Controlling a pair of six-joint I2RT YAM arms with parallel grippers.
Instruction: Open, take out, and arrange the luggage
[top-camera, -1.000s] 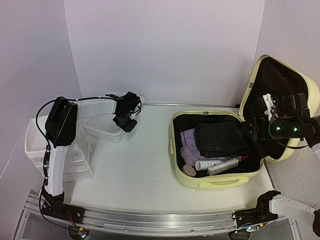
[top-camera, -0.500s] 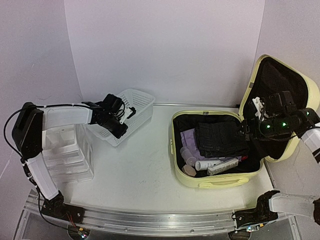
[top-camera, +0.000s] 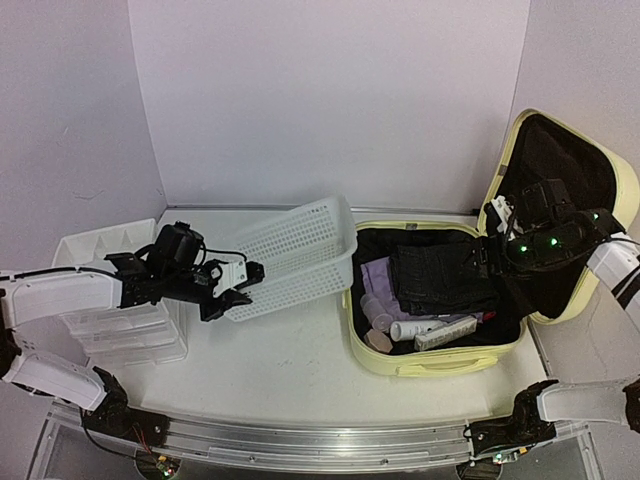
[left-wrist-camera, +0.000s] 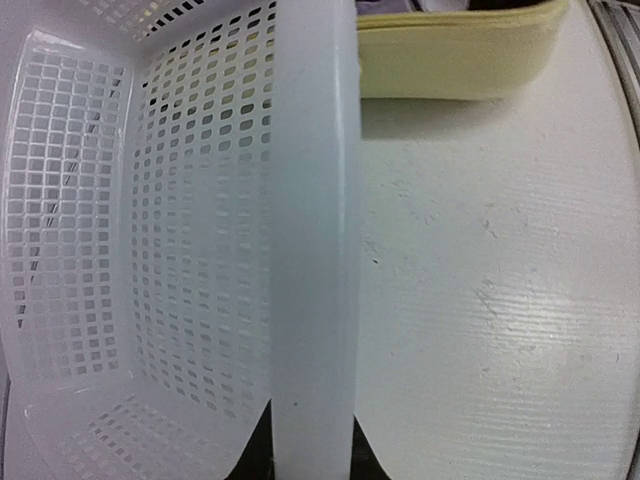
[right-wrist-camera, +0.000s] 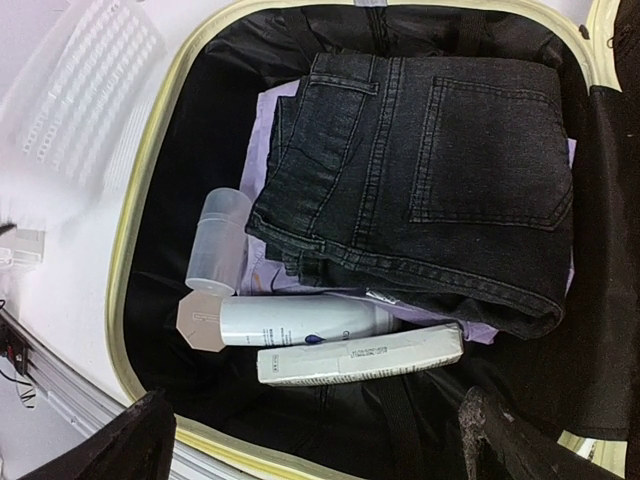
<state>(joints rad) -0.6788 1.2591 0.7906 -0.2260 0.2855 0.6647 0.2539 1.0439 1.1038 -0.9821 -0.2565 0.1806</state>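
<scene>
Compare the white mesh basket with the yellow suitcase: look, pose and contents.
The basket is white perforated plastic; the suitcase is a solid pale yellow shell lined in black. The basket is tilted, one end raised in the left gripper; the suitcase lies flat, lid up. The basket is empty; the suitcase holds folded jeans and a white bottle. Both are open-topped.

Bare table (top-camera: 290, 355) in front of basket (top-camera: 300, 250) and luggage (top-camera: 430, 366).

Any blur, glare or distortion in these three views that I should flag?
Top external: even, soft light, faint shadows. Left wrist: the basket rim sits so close it looks soft and bowed; mild sheen on the table. Right wrist: sharp on the jeans; the luggage lining goes very dark.
</scene>
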